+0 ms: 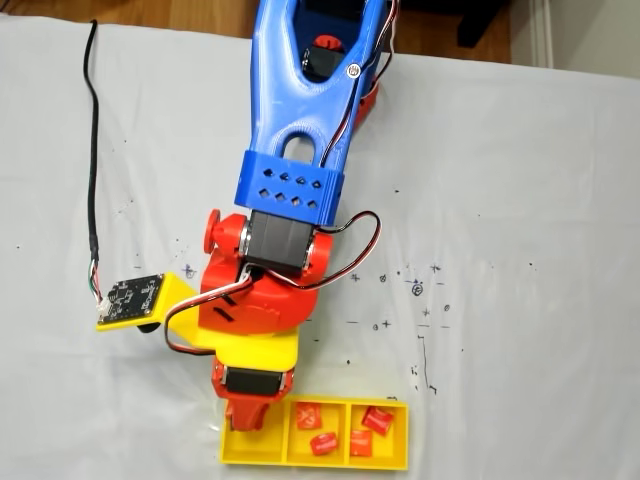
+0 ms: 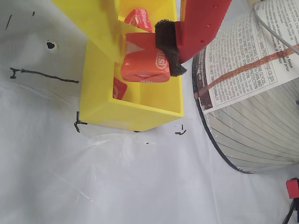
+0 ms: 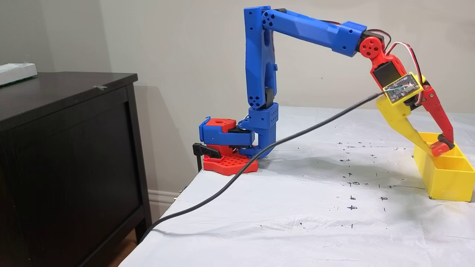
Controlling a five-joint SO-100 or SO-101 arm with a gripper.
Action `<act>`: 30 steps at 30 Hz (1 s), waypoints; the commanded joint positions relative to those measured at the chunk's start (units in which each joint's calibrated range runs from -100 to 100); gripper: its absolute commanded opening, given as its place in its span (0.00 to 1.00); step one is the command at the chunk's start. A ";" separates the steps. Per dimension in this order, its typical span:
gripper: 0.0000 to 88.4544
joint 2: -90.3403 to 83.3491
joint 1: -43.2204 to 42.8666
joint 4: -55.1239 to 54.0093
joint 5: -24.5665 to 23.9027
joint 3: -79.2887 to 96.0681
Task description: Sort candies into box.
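Wrist view: tool (image 2: 148,55) (nearly closed) clamps a candy (image 2: 145,65).

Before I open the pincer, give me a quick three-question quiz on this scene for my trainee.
1. True or false: the pincer is shut on a candy.
2. In the fixed view from above, how many candies lie in the right-hand compartment of the box? A) none B) two C) five
3. Fill in: in that same view, the pincer hangs over the box's ___ end compartment.
Key: 1 true; 2 B; 3 left.
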 commanded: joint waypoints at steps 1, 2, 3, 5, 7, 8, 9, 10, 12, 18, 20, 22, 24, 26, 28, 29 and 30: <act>0.00 0.41 -0.58 -1.90 0.15 -6.86; 0.00 0.84 -0.58 -2.07 0.15 -6.95; 0.00 1.17 -0.58 -2.64 0.10 -6.95; 0.00 1.94 -0.58 -3.21 -0.20 -7.31; 0.00 2.28 -0.67 -3.21 -0.39 -7.59; 0.00 2.36 -0.76 -3.30 -0.49 -7.59; 0.00 2.45 -0.86 -3.38 -0.59 -7.59; 0.00 2.45 -0.95 -3.62 -0.63 -7.41; 0.00 2.62 -1.13 -4.36 -0.83 -6.95; 0.01 3.80 -1.04 -5.26 -1.51 -7.59; 0.04 3.72 -1.04 -5.10 -1.51 -7.50; 0.12 3.46 -0.95 -4.85 -1.56 -7.13; 0.18 3.04 -0.95 -4.85 -1.47 -6.68; 0.23 2.96 -0.95 -4.69 -1.42 -6.59; 0.26 2.87 -0.95 -4.61 -1.42 -6.50; 0.27 2.87 -0.95 -4.44 -1.42 -6.50; 0.27 2.79 -0.95 -4.36 -1.37 -6.50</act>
